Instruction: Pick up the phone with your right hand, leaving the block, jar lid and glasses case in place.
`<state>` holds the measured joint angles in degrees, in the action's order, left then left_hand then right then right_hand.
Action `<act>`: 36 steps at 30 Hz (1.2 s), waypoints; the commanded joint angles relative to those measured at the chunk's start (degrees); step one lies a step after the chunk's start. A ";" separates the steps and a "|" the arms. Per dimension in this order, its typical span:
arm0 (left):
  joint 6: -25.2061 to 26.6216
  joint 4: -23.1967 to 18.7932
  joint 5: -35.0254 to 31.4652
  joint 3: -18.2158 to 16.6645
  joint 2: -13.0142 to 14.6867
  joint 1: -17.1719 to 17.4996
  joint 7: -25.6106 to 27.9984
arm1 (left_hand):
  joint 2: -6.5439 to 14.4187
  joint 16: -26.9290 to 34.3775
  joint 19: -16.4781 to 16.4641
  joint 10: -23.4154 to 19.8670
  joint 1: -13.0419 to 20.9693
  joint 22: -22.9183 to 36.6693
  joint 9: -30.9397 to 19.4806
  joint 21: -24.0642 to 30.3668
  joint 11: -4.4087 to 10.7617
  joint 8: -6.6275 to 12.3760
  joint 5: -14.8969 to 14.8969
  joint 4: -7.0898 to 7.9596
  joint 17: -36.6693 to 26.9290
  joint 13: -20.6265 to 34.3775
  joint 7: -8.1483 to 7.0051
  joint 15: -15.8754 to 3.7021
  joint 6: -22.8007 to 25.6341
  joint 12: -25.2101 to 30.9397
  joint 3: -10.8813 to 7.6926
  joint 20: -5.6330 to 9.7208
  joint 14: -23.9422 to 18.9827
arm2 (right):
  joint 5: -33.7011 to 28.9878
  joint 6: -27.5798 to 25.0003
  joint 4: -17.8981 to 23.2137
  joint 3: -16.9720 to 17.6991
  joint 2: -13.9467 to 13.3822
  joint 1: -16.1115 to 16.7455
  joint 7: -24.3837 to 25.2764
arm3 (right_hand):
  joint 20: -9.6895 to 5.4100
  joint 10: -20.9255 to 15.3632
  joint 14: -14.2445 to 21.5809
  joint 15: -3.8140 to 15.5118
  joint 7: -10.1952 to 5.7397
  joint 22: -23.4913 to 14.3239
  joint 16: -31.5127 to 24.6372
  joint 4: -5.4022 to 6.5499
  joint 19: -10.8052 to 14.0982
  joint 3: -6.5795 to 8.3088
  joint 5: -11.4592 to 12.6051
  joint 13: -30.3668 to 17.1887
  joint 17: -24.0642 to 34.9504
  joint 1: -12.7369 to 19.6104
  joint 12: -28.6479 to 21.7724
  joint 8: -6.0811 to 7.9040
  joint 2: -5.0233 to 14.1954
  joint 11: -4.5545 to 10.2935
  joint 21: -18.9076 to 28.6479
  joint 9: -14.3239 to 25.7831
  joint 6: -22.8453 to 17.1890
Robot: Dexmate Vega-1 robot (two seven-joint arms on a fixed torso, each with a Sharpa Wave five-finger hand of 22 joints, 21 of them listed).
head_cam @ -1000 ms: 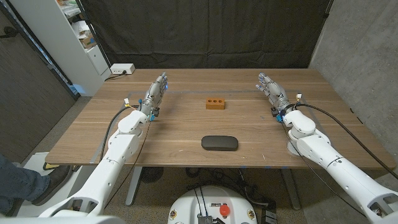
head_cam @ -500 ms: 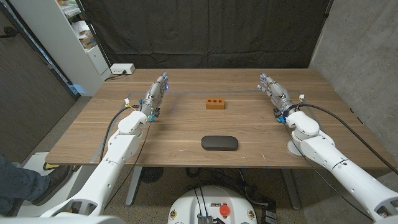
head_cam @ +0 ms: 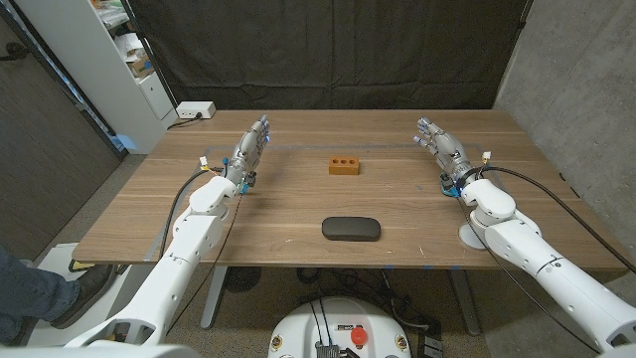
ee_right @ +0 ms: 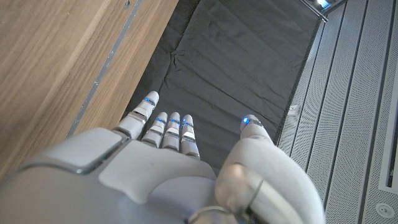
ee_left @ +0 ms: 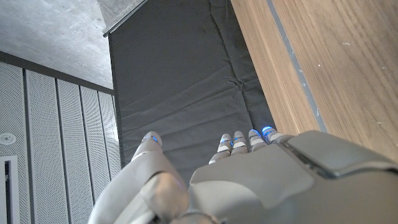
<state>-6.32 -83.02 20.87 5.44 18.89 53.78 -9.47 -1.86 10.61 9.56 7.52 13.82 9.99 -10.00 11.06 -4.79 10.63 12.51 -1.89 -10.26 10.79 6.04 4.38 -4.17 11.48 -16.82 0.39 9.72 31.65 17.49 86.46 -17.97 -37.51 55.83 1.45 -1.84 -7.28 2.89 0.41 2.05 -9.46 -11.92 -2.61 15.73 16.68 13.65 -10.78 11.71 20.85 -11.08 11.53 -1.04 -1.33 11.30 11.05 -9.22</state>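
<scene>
The right hand (head_cam: 443, 149) hangs over the far right part of the table (head_cam: 268, 214), fingers stretched out straight and a little apart, with nothing in it. The left hand (head_cam: 251, 149) is held the same way on the far left, also holding nothing. Counted, the table carries one block (head_cam: 344, 165), brown with holes in its top, one dark oblong (head_cam: 350, 229) with rounded ends, and one white lid (head_cam: 465, 237) half hidden by the right forearm. I cannot tell for sure which of these is the phone. The dark oblong is the only candidate, but its rounded, thickish look suits a glasses case as well. It lies well apart from the right hand, to that hand's left and back toward the robot. The block lies to the hand's left, about level with the wrist. The lid lies behind the hand, just beside the forearm. A phone would likely be stiff, fairly light, flat and smooth, so slippery in the fingers, with a face that would not take a drop well. Lying low on the wood, it gives little to get under. The best hold is probably across its two long edges at the middle, thumb on one side and fingers on the other, with a firm squeeze before lifting.
</scene>
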 commanded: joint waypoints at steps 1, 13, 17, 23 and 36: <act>0.23 0.23 0.00 0.20 -0.06 -0.22 -0.12 | 0.20 0.16 0.24 0.02 -0.18 0.29 -0.23 0.34 0.04 0.25 0.29 -0.13 -0.16 0.27 -0.17 0.04 0.39 0.55 0.12 -0.41 1.27 | -0.20 1.08 0.70 0.57 -0.33 0.91 0.46 | 0.31 -0.39 0.65 -0.19 -0.11 -0.11 -0.38 -0.21 0.41 -0.09 0.04 -0.22 0.17 0.27 -0.47 0.14 0.06 0.04 0.08 0.13 -0.17; 0.50 0.32 0.32 0.10 -0.08 -0.27 -0.40 | 0.36 0.10 0.33 0.10 -0.15 0.29 -0.24 0.30 -0.04 0.23 0.35 -0.18 -0.15 0.27 0.03 0.25 0.45 0.52 0.15 -0.53 1.40 | 0.34 1.88 1.85 1.40 -0.77 2.31 0.69 | 0.37 -0.45 0.73 -0.17 -0.13 -0.11 -0.38 -0.26 0.52 -0.18 0.02 -0.23 0.15 0.28 -0.45 0.17 0.17 0.09 0.02 0.14 -0.29; 0.49 0.05 0.19 0.20 -0.03 -0.22 -0.44 | 0.39 0.07 0.35 0.12 -0.15 0.29 -0.24 0.29 -0.05 0.24 0.36 -0.19 -0.15 0.27 0.01 0.30 0.48 0.51 0.16 -0.56 1.46 | 0.27 1.82 2.12 1.52 -0.99 2.57 0.81 | 0.39 -0.45 0.77 -0.14 -0.18 -0.11 -0.38 -0.31 0.56 -0.23 0.01 -0.23 0.13 0.30 -0.43 0.17 0.18 0.05 0.00 0.14 -0.31; 0.06 0.36 0.33 0.03 -0.49 -0.15 -0.05 | 0.44 0.06 0.34 0.23 -0.13 0.29 -0.24 0.29 -0.07 0.23 0.38 -0.21 -0.15 0.27 0.05 0.25 0.50 0.47 0.17 -0.52 1.49 | 0.21 2.22 2.60 1.82 -1.28 3.13 0.90 | 0.42 -0.46 0.78 -0.21 -0.18 -0.11 -0.37 -0.34 0.59 -0.29 0.00 -0.23 0.12 0.29 -0.41 0.15 0.22 0.10 -0.05 0.14 -0.30; 0.38 0.30 0.49 -0.04 -0.20 -0.06 -0.67 | 0.58 0.01 0.61 0.44 -0.10 0.30 -0.24 0.20 -0.16 0.19 0.40 -0.26 -0.15 0.27 -0.04 0.34 0.43 0.40 0.19 -0.69 1.67 | 0.54 1.47 4.17 2.61 -2.74 4.50 0.91 | 0.55 -0.48 0.90 -0.18 -0.18 -0.11 -0.37 -0.43 0.82 -0.42 -0.01 -0.24 0.09 0.30 -0.38 0.16 0.24 0.06 -0.06 0.15 -0.37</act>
<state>-5.99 -82.63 21.18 5.49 18.64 53.61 -9.72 -1.86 10.61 9.86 7.52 13.83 9.99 -10.00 11.06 -4.79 10.63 12.51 -1.92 -10.25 10.79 5.73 4.38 -3.88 11.48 -16.79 0.10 9.72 31.76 19.40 89.60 -16.01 -39.22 59.31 2.56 -1.53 -7.27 3.29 0.01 2.05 -9.46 -11.92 -2.84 16.02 16.45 13.65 -10.78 11.73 20.85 -11.08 11.53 -1.03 -1.33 11.30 11.04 -9.21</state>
